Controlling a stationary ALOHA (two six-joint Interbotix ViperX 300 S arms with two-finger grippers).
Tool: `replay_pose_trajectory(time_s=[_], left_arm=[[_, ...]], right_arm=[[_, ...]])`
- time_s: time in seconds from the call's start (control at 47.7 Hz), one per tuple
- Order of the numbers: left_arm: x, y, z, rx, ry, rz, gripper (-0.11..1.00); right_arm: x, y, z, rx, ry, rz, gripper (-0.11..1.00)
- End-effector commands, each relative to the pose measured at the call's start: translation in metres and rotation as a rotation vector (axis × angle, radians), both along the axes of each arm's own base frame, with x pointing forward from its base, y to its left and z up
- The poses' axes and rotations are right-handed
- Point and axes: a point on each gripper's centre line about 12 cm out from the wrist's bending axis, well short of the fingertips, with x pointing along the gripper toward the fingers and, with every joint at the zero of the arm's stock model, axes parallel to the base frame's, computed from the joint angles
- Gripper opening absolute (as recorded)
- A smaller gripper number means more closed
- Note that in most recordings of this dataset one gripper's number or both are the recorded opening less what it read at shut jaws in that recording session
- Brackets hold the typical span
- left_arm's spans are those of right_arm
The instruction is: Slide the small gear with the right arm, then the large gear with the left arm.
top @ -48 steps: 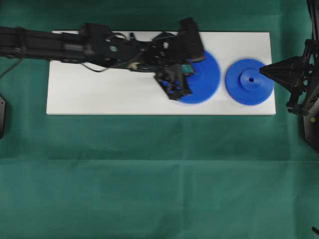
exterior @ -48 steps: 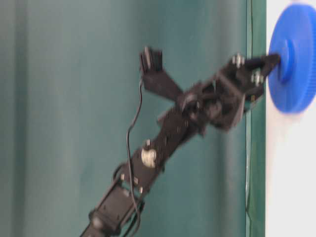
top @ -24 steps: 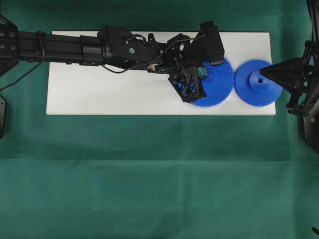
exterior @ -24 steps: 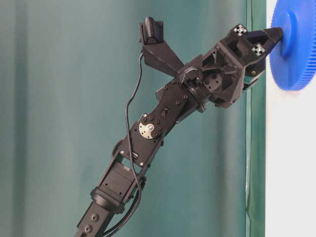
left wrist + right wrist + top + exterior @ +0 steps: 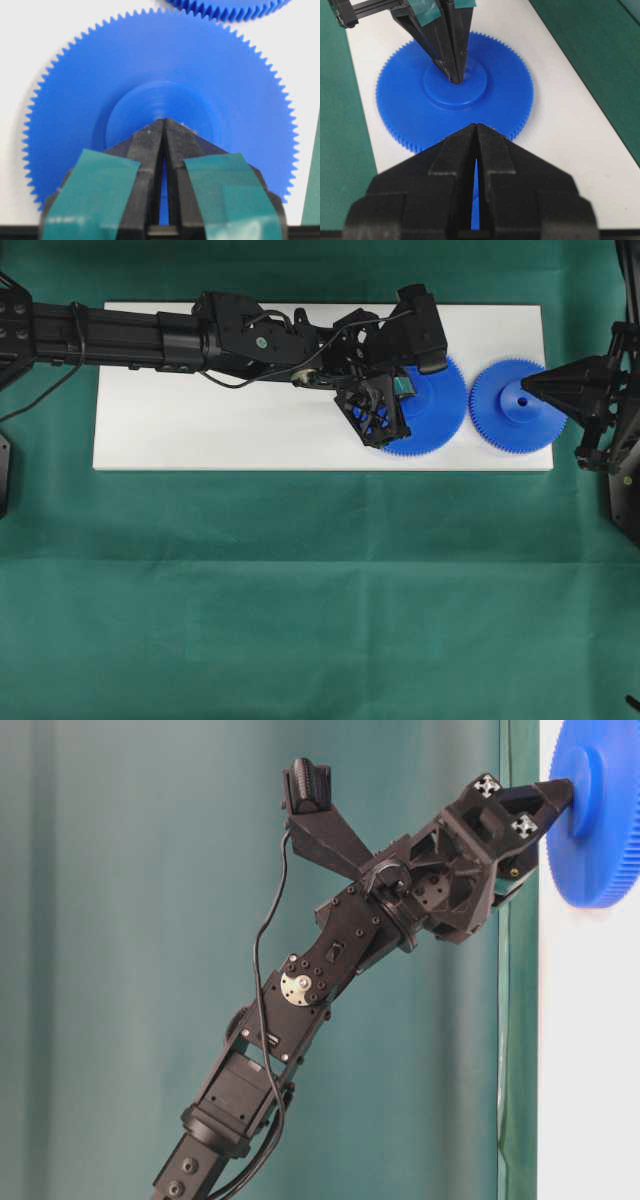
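On the white board [image 5: 200, 430], a flat matte rectangular slab lying on wrinkled green cloth [image 5: 320, 590], two blue plastic gears sit toward the right end. Large gear [image 5: 432, 410]: flat disc, fine saw-like teeth round the rim, smooth raised round hub. Small gear [image 5: 512, 407]: same make, narrower, hub with a centre hole visible from overhead. Their toothed rims sit just beside each other; whether the teeth mesh or only come close cannot be told.

Left arm [image 5: 150, 335]: black, jointed, cable looped along it, stretched across the board from the left. Left gripper [image 5: 164, 122]: two pointed black fingers with teal tape patches, tips closed together to a sharp wedge, only a thin slit between them further back. Tip pressed onto the middle of the large gear's hub; nothing clamped between the fingers. Table-level view agrees: point against the hub face.

Right arm [image 5: 610, 410]: black, at the board's right end. Right gripper [image 5: 476, 127]: pointed fingers likewise brought together at the tip, a narrow slit behind showing blue through it. Overhead, its point lies over the small gear, near the hub's back edge; contact cannot be judged. Holds nothing.

Board surface smooth, faint shadows under the gears.
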Motion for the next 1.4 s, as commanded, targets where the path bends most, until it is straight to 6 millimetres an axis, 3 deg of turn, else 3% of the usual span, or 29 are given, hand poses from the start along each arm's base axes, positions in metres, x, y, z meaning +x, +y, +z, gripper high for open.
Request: replay_pose_trajectory(time_s=[0.0,0.147,0.293,0.461,0.671,0.964,1.174,1.383], left_arm=[[-0.007,-0.005,0.006,-0.005,0.016,-0.006,0.0],[-0.025,-0.008,0.007,-0.011,0.043,-0.003,0.0],[-0.055,-0.01,-0.002,-0.025,0.101,0.007,0.0],[-0.11,-0.009,-0.016,-0.048,0.191,0.04,0.0],[-0.199,-0.003,-0.025,-0.105,0.234,0.172,0.0],[-0.284,-0.009,-0.022,-0.127,0.212,0.275,0.0],[-0.315,-0.006,-0.015,-0.125,0.177,0.332,0.0],[-0.317,-0.002,-0.005,-0.114,0.133,0.348,0.0]], right_arm=[[0.002,0.0,0.005,-0.009,-0.017,0.007,0.5],[0.003,0.0,0.005,-0.008,-0.016,0.007,0.5],[0.003,0.0,0.006,-0.009,-0.018,0.007,0.5],[0.003,0.0,0.006,-0.004,-0.024,0.004,0.5],[0.002,0.001,0.008,-0.008,-0.035,0.012,0.5],[0.001,0.002,0.012,-0.014,-0.056,0.014,0.5],[0.001,0.002,0.013,-0.017,-0.06,0.015,0.5],[0.001,0.002,0.013,-0.017,-0.06,0.015,0.5]])
